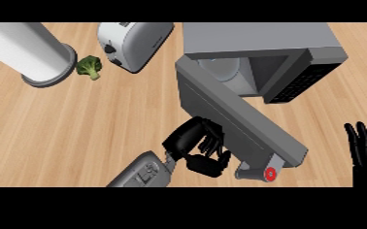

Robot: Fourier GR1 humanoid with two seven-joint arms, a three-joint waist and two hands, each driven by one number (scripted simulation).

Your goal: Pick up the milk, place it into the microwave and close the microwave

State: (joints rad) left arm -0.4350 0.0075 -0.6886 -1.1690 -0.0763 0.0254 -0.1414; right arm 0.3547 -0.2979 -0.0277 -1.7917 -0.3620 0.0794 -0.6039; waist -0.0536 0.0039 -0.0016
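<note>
The grey microwave stands at the upper right with its door swung wide open toward the lower right. Inside the cavity a pale rounded shape shows; I cannot tell whether it is the milk or the turntable. No milk carton stands on the counter. My left hand is at the door's outer face near its lower half, its relaxed fingers touching the panel and holding nothing. My right hand rests open at the right edge, fingers up.
A silver toaster lies at the top centre, left of the microwave. A broccoli floret sits beside a tall white cylinder at the upper left. A grey handle with a red-ringed end sticks out at the door's low corner.
</note>
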